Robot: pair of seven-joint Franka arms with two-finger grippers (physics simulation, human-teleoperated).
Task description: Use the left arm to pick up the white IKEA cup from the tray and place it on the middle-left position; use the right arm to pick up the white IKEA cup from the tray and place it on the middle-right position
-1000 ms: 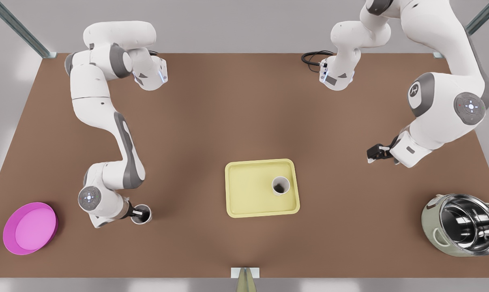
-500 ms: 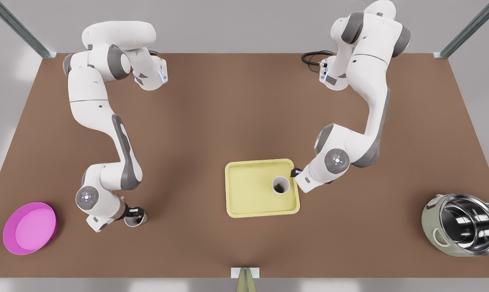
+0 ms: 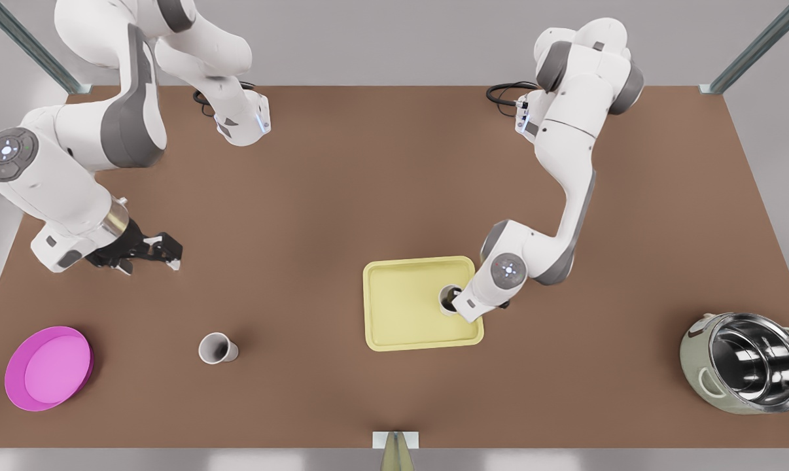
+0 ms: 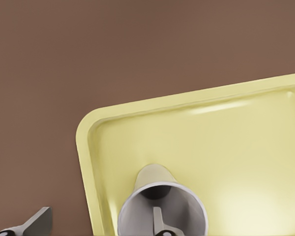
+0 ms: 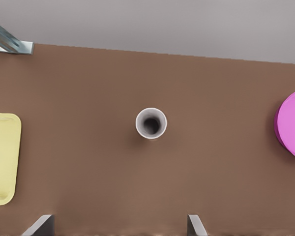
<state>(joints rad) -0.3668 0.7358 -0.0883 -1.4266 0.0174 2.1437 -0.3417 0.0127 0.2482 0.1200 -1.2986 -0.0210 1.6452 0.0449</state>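
On the front view's left I see the right gripper (image 3: 151,252) raised and spread wide, far of the placed cup (image 3: 218,348), which stands upright on bare tabletop. Rightward, on the tray (image 3: 401,327), the left gripper (image 4: 98,225) straddles the right wall of the tray cup (image 3: 448,297), unclenched, one finger inside.

- My two arms (image 3: 571,150) are glossy white, built of rounded segments with dark grey panels at the joints.
- A round grey cap with a small lit blue centre marks one joint on each arm (image 3: 5,152).
- A black cable (image 3: 502,91) loops beside each base.
- My right gripper (image 3: 151,265) is black, with pale fingertips and a metallic ring behind it.
- My left gripper (image 4: 98,223) has flat grey fingers (image 4: 39,222) with slanted tips.
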